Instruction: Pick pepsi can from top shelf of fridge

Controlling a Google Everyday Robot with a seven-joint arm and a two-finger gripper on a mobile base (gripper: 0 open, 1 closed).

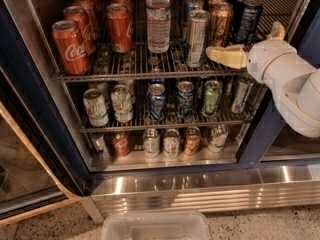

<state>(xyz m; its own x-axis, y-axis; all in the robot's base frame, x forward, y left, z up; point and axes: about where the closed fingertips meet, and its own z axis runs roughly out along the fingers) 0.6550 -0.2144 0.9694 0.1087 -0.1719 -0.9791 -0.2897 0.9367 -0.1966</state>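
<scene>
I see the fridge (260,134) open over speckled floor (260,226), with one clear bin (155,226) near. On the top shelf (150,75): one water bottle (158,19), one slim silver can (196,36), several bronze cans (221,24). The pepsi can (248,19) stands right, my gripper (243,40) spread wide just before it.

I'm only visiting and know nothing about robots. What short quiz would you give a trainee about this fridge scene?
1. True or false: the claw is shut.
2. Which thing is nearest the claw? A) blue can B) milk carton C) jam jar
3. Short answer: which shelf of the fridge holds that can?
Key: 1 false, it is open; 2 A; 3 the top shelf, where the claw reaches in at the right end.
</scene>
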